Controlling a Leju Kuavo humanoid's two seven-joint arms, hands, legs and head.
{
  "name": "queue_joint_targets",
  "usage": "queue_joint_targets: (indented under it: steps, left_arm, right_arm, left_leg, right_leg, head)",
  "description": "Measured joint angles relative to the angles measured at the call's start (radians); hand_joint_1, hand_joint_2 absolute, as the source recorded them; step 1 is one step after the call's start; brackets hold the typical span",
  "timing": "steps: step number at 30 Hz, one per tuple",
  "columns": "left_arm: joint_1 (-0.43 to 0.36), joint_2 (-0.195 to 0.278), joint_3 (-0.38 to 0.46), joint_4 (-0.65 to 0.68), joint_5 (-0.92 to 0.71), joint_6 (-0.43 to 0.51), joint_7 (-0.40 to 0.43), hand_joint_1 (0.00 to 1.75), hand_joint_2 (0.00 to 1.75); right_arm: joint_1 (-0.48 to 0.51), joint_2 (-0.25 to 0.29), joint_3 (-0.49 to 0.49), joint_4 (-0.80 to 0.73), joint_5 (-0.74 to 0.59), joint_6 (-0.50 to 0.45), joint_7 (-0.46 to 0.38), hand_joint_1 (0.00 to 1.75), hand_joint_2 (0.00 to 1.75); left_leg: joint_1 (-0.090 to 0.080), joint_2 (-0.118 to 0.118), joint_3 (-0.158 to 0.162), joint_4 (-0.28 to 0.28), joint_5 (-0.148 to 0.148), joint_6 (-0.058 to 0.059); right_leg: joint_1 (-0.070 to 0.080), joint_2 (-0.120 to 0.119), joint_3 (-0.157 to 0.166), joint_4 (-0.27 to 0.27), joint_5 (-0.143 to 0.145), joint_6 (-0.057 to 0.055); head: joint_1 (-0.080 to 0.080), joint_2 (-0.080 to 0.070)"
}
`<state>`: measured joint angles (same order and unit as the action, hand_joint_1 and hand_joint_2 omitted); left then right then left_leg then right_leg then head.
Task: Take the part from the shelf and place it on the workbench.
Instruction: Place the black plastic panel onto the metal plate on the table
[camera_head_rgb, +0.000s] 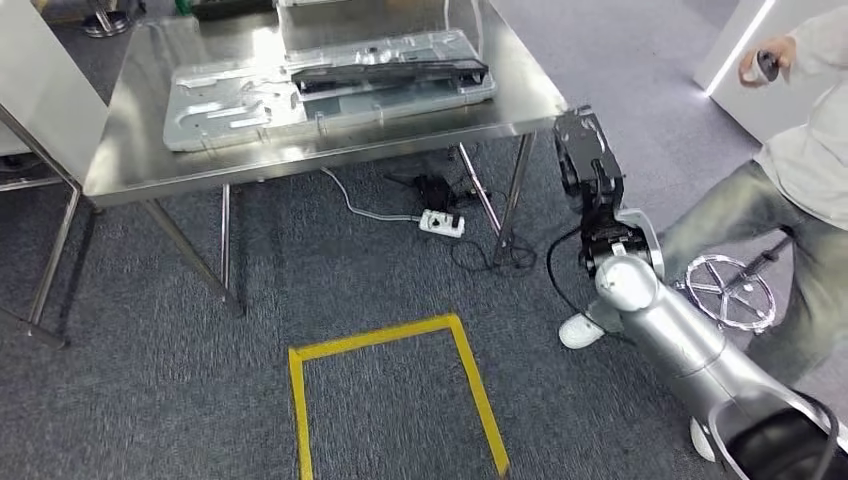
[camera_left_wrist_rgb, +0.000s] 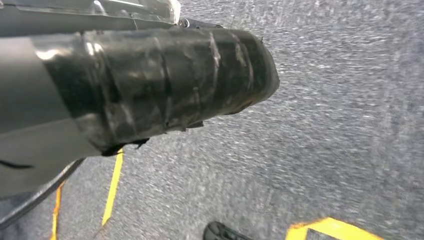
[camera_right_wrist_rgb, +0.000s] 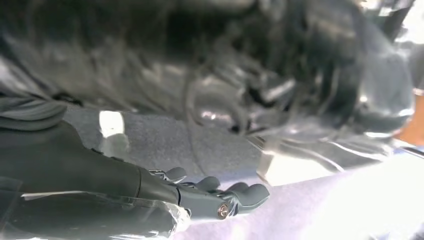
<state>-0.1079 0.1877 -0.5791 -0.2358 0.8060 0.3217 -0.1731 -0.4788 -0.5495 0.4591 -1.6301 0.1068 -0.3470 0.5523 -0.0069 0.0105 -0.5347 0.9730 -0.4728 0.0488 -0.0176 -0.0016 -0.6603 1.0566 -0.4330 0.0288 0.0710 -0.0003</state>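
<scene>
Nearest to the robot, yellow tape (camera_head_rgb: 400, 340) marks an open-ended box on the grey carpet (camera_head_rgb: 300, 290). Off to its right side the silver right arm (camera_head_rgb: 680, 340) reaches forward and ends in the right hand (camera_head_rgb: 585, 160), raised beside the near right corner of the worktop (camera_head_rgb: 130, 150). In the right wrist view that hand's fingers (camera_right_wrist_rgb: 240, 192) are stretched out open in a row with nothing between them. The left hand (camera_left_wrist_rgb: 150, 85) hangs low over the carpet, wrapped in dark tape; I cannot tell how its fingers lie.

Just past the arm a person in pale jeans (camera_head_rgb: 790, 250) stands beside a round metal wheel-like piece (camera_head_rgb: 730, 290). Under the worktop a white power strip (camera_head_rgb: 441, 222) lies among black cables.

Further back, on the steel worktop, a large flat silver panel (camera_head_rgb: 240, 100) lies, and the part (camera_head_rgb: 390, 70), long, dark and narrow, rests across the panel's right half, well apart from both hands.
</scene>
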Motion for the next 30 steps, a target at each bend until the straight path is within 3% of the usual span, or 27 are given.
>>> queue_joint_targets:
  steps: [2,3,4,5,6,8,10,13,14,16,18,19,20,21,23,25,28,30]
  left_arm:
    - [0.000,-0.002,0.000,0.000,-0.001,-0.002,-0.002,0.00,0.00]
    - [0.001,-0.003,0.000,0.000,-0.002,-0.002,-0.003,0.00,0.00]
    - [0.001,-0.004,0.000,0.000,-0.002,-0.003,-0.005,0.00,0.00]
    - [0.002,-0.005,0.000,0.000,-0.003,-0.004,-0.006,0.00,0.00]
    - [0.003,-0.006,0.000,0.000,-0.004,-0.006,-0.007,0.00,0.00]
    - [0.003,-0.008,0.000,0.000,-0.006,-0.007,-0.008,0.00,0.00]
    - [0.003,-0.008,0.000,0.000,-0.008,-0.008,-0.010,0.00,0.00]
    - [0.004,-0.008,0.000,0.000,-0.010,-0.010,-0.012,0.00,0.00]
    - [0.004,-0.008,0.000,0.000,-0.010,-0.011,-0.012,0.00,0.00]
    - [0.004,-0.008,0.000,0.000,-0.010,-0.013,-0.013,0.00,0.00]
    - [0.004,-0.009,0.000,0.000,-0.010,-0.014,-0.013,0.00,0.00]
    - [0.004,-0.010,0.000,0.000,-0.010,-0.014,-0.013,0.00,0.00]
    - [0.004,-0.010,0.000,0.000,-0.010,-0.014,-0.013,0.00,0.00]
    - [0.003,-0.011,0.000,0.000,-0.010,-0.015,-0.013,0.00,0.00]
    - [0.002,-0.010,0.000,0.000,-0.010,-0.015,-0.013,0.00,0.00]
    - [0.000,-0.009,0.000,0.000,-0.009,-0.015,-0.013,0.00,0.00]
    - [-0.002,-0.008,0.000,0.000,-0.009,-0.015,-0.013,0.00,0.00]
    - [-0.001,-0.008,0.000,0.000,-0.008,-0.015,-0.013,0.00,0.00]
  right_arm:
    - [0.007,0.000,-0.005,0.001,-0.003,-0.018,-0.017,0.00,0.00]
    - [0.014,0.000,-0.008,0.003,-0.006,-0.027,-0.026,0.00,0.00]
    - [0.021,0.000,-0.011,0.005,-0.012,-0.037,-0.037,0.00,0.00]
    - [0.028,0.000,-0.015,0.007,-0.018,-0.046,-0.047,0.00,0.00]
    - [0.033,0.000,-0.020,0.009,-0.025,-0.056,-0.057,0.00,0.00]
    - [0.038,0.000,-0.034,0.011,-0.038,-0.075,-0.073,0.00,0.00]
    - [0.044,0.001,-0.051,0.014,-0.047,-0.088,-0.083,0.00,0.00]
    - [0.053,0.002,-0.065,0.017,-0.055,-0.095,-0.090,0.00,0.00]
    - [0.054,0.002,-0.068,0.018,-0.056,-0.096,-0.091,0.00,0.00]
    - [0.056,0.003,-0.075,0.018,-0.057,-0.100,-0.094,0.00,0.00]
    - [0.061,0.004,-0.081,0.018,-0.057,-0.103,-0.095,0.00,0.00]
    - [0.064,0.004,-0.082,0.018,-0.057,-0.104,-0.095,0.00,0.00]
    - [0.067,0.004,-0.083,0.018,-0.057,-0.104,-0.095,0.00,0.00]
    - [0.069,0.005,-0.084,0.018,-0.057,-0.105,-0.095,0.00,0.00]
    - [0.072,0.005,-0.086,0.018,-0.056,-0.107,-0.095,0.00,0.00]
    - [0.072,0.005,-0.091,0.017,-0.054,-0.110,-0.095,0.00,0.00]
    - [0.076,0.006,-0.094,0.016,-0.053,-0.112,-0.096,0.00,0.00]
    - [0.080,0.006,-0.096,0.016,-0.051,-0.112,-0.096,0.00,0.00]
  left_leg:
    - [0.002,0.002,-0.013,-0.004,0.015,0.008]
    - [0.002,0.002,-0.022,-0.002,0.021,0.010]
    - [0.002,0.002,-0.032,0.001,0.026,0.009]
    - [0.003,0.002,-0.042,0.006,0.030,0.007]
    - [0.004,0.001,-0.054,0.014,0.033,0.005]
    - [0.006,0.001,-0.077,0.036,0.035,-0.002]
    - [0.003,0.000,-0.094,0.055,0.037,-0.013]
    - [0.002,-0.002,-0.107,0.064,0.045,-0.032]
    - [0.004,-0.003,-0.115,0.072,0.035,-0.038]
    - [0.008,-0.003,-0.143,0.141,-0.028,-0.050]
    - [0.010,-0.003,-0.178,0.258,-0.108,-0.058]
    - [0.010,-0.004,-0.185,0.300,-0.128,-0.059]
    - [0.010,-0.004,-0.178,0.313,-0.128,-0.058]
    - [0.009,-0.004,-0.153,0.292,-0.111,-0.053]
    - [0.004,-0.005,-0.065,0.172,-0.070,-0.034]
    - [-0.003,-0.005,0.006,0.063,-0.056,-0.018]
    - [-0.008,-0.005,0.015,0.019,-0.039,-0.006]
    - [-0.004,0.000,0.011,-0.005,-0.011,0.006]
  right_leg:
    - [-0.001,0.001,-0.033,0.107,-0.087,0.005]
    - [-0.002,0.001,-0.049,0.168,-0.121,0.008]
    - [-0.003,0.001,-0.055,0.210,-0.138,0.011]
    - [-0.004,0.000,-0.045,0.219,-0.134,0.015]
    - [-0.007,0.000,-0.017,0.190,-0.116,0.018]
    - [-0.011,-0.001,0.070,0.065,-0.079,0.024]
    - [-0.009,0.002,0.112,-0.009,-0.068,0.016]
    - [-0.007,0.004,0.099,-0.014,-0.060,-0.008]
    - [-0.008,0.004,0.093,-0.014,-0.054,-0.016]
    - [-0.010,0.002,0.079,-0.017,-0.040,-0.031]
    - [-0.008,0.001,0.061,-0.017,-0.026,-0.037]
    - [-0.006,0.001,0.052,-0.016,-0.019,-0.038]
    - [-0.004,0.001,0.042,-0.016,-0.012,-0.039]
    - [-0.001,0.001,0.032,-0.015,-0.004,-0.039]
    - [0.004,0.002,0.016,-0.015,0.010,-0.038]
    - [0.005,0.001,0.008,-0.018,0.025,-0.032]
    - [0.002,-0.001,0.005,-0.030,0.047,-0.013]
    - [0.002,0.000,-0.004,-0.018,0.024,-0.002]
  head:
    - [0.003,0.000]
    - [0.003,0.000]
    - [0.003,0.000]
    - [0.004,0.000]
    - [0.004,0.000]
    - [0.004,0.000]
    - [0.004,0.000]
    - [0.003,0.000]
    - [0.002,0.000]
    - [0.000,0.000]
    - [-0.001,0.000]
    - [-0.001,0.000]
    - [-0.001,0.000]
    - [-0.001,0.000]
    - [0.000,0.000]
    - [0.001,0.000]
    - [-0.001,0.000]
    - [0.000,0.000]
